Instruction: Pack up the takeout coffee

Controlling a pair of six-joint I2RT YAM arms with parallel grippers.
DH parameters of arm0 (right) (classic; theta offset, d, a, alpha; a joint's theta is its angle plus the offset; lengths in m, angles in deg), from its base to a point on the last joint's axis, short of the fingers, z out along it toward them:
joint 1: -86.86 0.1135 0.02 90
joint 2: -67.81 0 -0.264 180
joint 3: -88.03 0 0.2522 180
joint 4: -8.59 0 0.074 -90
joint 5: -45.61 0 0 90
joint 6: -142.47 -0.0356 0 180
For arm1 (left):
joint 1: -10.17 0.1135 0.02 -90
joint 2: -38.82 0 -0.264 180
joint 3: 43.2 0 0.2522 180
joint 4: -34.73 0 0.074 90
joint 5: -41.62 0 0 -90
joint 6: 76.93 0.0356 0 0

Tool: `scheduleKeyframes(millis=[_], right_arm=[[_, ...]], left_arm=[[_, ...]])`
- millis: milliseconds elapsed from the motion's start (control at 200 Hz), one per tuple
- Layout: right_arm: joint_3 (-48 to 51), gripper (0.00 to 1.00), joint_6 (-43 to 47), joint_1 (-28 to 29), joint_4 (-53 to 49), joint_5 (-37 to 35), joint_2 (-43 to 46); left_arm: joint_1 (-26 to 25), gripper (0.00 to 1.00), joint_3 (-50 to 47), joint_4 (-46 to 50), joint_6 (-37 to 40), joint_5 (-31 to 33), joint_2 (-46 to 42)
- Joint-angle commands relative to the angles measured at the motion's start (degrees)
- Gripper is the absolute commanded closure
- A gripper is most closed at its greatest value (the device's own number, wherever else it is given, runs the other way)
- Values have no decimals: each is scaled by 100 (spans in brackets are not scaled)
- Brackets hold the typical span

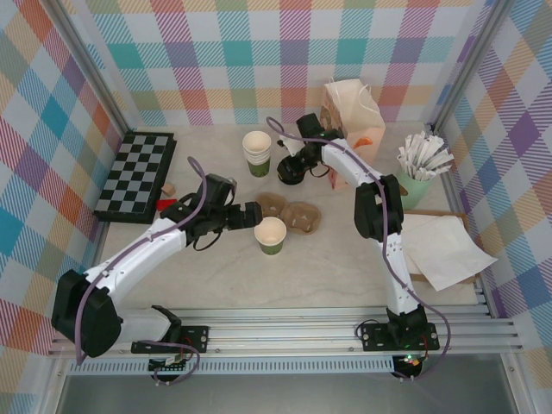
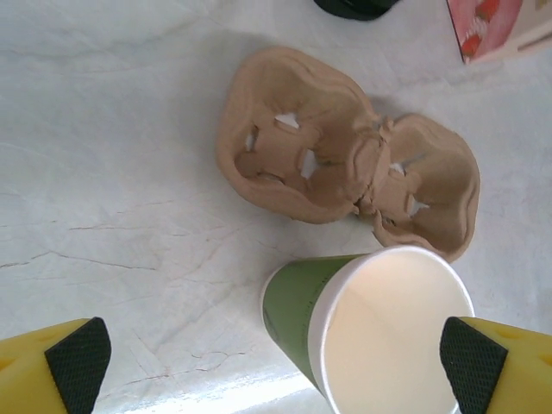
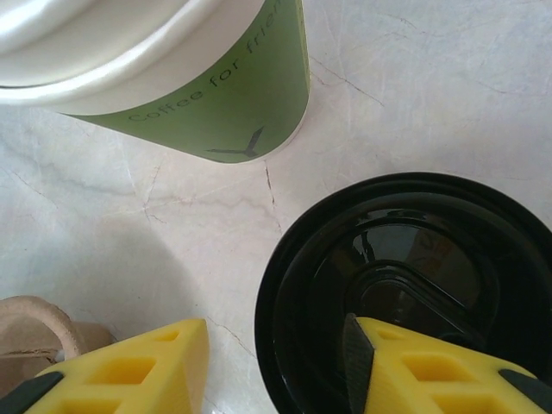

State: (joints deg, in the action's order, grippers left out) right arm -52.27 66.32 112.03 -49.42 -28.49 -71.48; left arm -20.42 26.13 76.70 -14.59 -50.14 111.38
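Two grippers, and neither is holding anything. My left gripper (image 2: 276,364) is spread as wide as it goes, with its black pads (image 2: 78,362) on either side of the small dark-green paper cup (image 2: 371,341), which is cream-white inside. The cup sits towards the right-hand pad, and I can't tell whether that pad brushes the rim. My right gripper (image 3: 276,345) has its jaws part-way apart and not pinching. They straddle the edge of the round black plastic lid (image 3: 405,259), one finger over its top and the other outside it.

The cup stands upright and uncovered on the pale marbled table (image 1: 345,259), just beside the brown moulded-pulp two-cup carrier (image 2: 345,164), whose two wells are both empty. The lid lies flat next to the stack of green-and-cream paper cups (image 3: 190,78), apart from its cup.

I judge the job is at an early stage. The cup is set out, but I have yet to lift the lid, press it on, and seat the cup in a well.
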Motion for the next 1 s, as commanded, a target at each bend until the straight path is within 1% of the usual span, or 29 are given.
scheduleKeyframes(millis=[0, 180, 500, 860, 910, 995], right_arm=[[-196, 56, 27, 50, -122, 103, 90], [-383, 60, 4, 60, -204, 115, -46], [-477, 58, 18, 61, -276, -104, -195], [-754, 58, -29, 68, -409, 36, -461], [-778, 61, -40, 67, -409, 36, -483], [-775, 69, -57, 69, -394, 36, -485]], left_arm=[[104, 0, -169, -132, -237, 252, -195], [123, 0, -195, -93, -223, 220, -161], [123, 0, -230, -70, -199, 186, -203], [124, 0, -257, -95, -199, 194, -138], [126, 0, -256, -96, -203, 202, -144], [132, 0, -265, -81, -204, 197, -132]])
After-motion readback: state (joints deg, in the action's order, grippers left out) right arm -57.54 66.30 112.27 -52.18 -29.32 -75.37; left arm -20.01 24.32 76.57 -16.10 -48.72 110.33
